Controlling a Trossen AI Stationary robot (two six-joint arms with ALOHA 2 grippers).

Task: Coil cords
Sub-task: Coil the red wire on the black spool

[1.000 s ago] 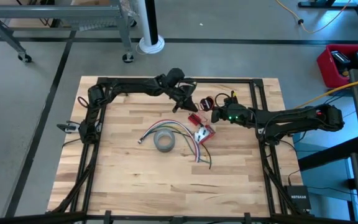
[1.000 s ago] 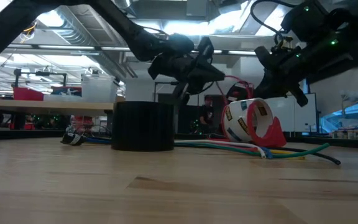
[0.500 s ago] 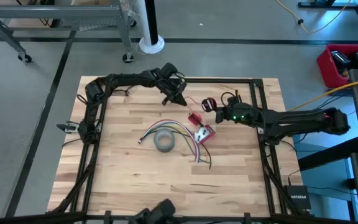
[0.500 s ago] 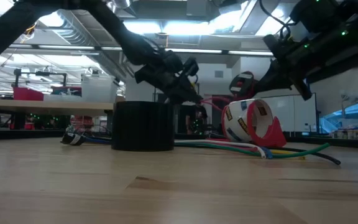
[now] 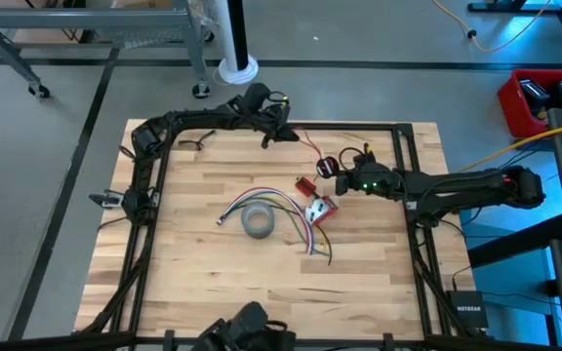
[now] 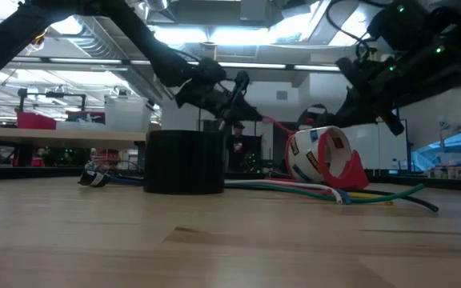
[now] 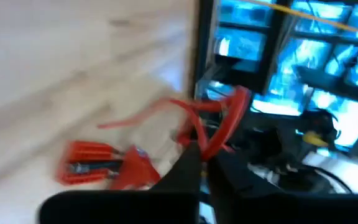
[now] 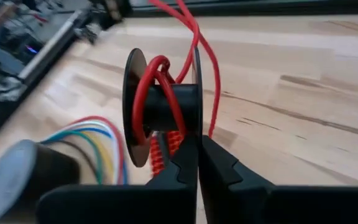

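Note:
A small black spool (image 8: 164,107) carries a few turns of thin red wire (image 8: 143,93). It shows right of the table's middle in the high view (image 5: 327,164). My right gripper (image 5: 341,173) is shut on it. The wire (image 5: 306,143) runs from the spool to my left gripper (image 5: 282,136), which is shut on it near the table's far edge. A small curled black cord lies at the table's far left, by my left arm. My left gripper pinches the red wire (image 7: 211,144) between its two fingertips, some way from the spool. The wire loops away beyond the fingers and hangs clear of the table. My right gripper pinches the rim of one spool flange (image 8: 195,129) between its two fingers (image 8: 180,163). It comes slanting down from the table's right side. The spool is lifted clear, its axis about level.
A grey tape roll (image 5: 258,221) lies at the table's middle beside a bundle of coloured wires (image 5: 283,207). A red tape dispenser (image 5: 321,208) and a small red ribbed part (image 5: 305,185) lie just near of the spool. A dark frame (image 5: 359,125) rims the table.
My left gripper has gone from beside the spool toward the table's far edge and a little left, holding the red wire. A longer stretch of wire now spans between it and the spool. My right gripper has stayed about where it was with the spool.

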